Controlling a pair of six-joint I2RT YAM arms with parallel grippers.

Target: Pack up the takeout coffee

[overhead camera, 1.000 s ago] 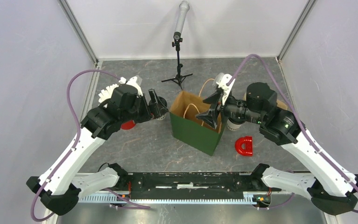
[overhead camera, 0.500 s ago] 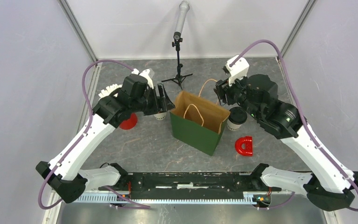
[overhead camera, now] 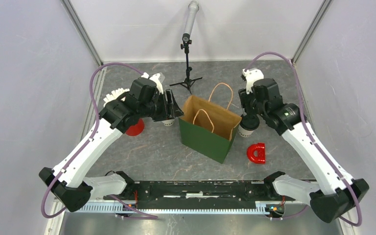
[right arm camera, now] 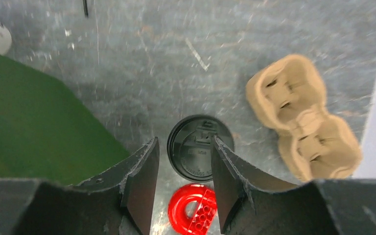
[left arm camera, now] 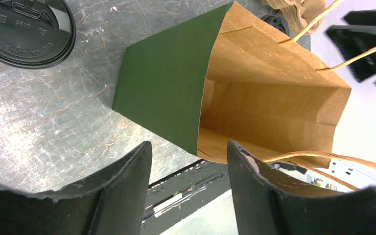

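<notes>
Top view, left to right: a red cup (overhead camera: 135,128) holding white sticks (overhead camera: 113,94) stands on the grey surface (overhead camera: 161,156), partly under the left arm. The left claw (left arm camera: 188,152) hangs beside the left wall of the green paper bag (overhead camera: 205,134), its jaws spread with nothing between them. The left wrist view looks down into the bag's brown interior. The left takeout coffee (overhead camera: 168,122) stands under this claw, just left of the bag but apart from it, and its black lid shows at that view's upper left corner. A black tripod stand (overhead camera: 188,73) rises at the far edge. The bag is upright near the centre with its mouth open and its twine handles raised. The right takeout coffee (overhead camera: 247,129) stands upright on the surface just beside the bag's right side, outside the bag. The right claw (right arm camera: 183,147) hovers above it with jaws spread. In the right wrist view the black lid appears between and below the fingers (right arm camera: 144,166), and no grip is visible. A red U-shaped piece (overhead camera: 256,153) lies nearer the arm bases. A brown cup carrier (right arm camera: 303,115) lies to the right of the cup.
</notes>
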